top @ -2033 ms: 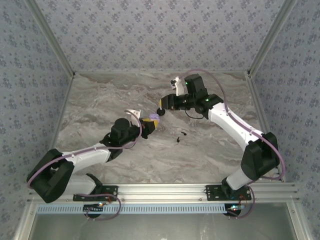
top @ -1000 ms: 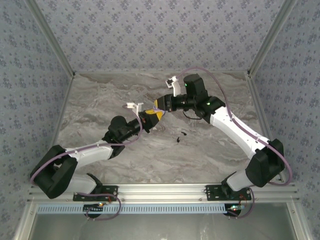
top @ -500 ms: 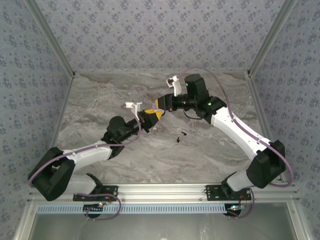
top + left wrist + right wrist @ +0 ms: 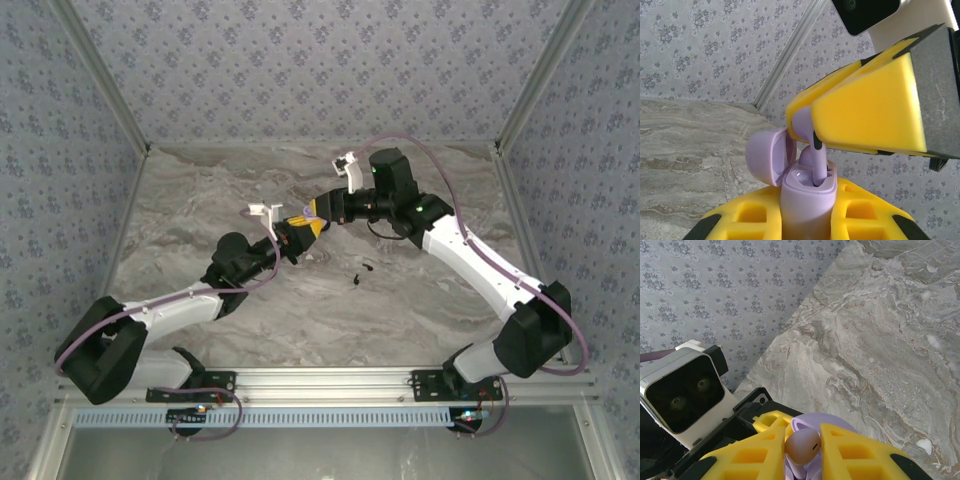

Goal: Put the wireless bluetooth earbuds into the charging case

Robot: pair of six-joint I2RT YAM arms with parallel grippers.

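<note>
The lilac charging case (image 4: 807, 200) stands upright with its lid (image 4: 765, 155) flipped open to the left, and my left gripper (image 4: 807, 217) is shut on its body. My right gripper (image 4: 802, 450) is shut on the head of a lilac earbud (image 4: 802, 446). It holds the earbud just above the case. The earbud's stem (image 4: 817, 167) reaches down into the case's right-hand socket. A rounded lilac shape (image 4: 804, 155) sits in the case behind the stem. In the top view the left gripper (image 4: 297, 235) and right gripper (image 4: 318, 210) meet above the table's middle.
Two small black pieces (image 4: 357, 276) lie on the marble table (image 4: 200, 220), just right of and nearer than the grippers. Patterned walls close in the back and both sides. The left wrist camera (image 4: 682, 395) sits close beside the right gripper's fingers (image 4: 755, 455).
Over the last two seconds the two grippers came together, the right one swinging left with the earbud over the case. In the last half second almost nothing has moved.
</note>
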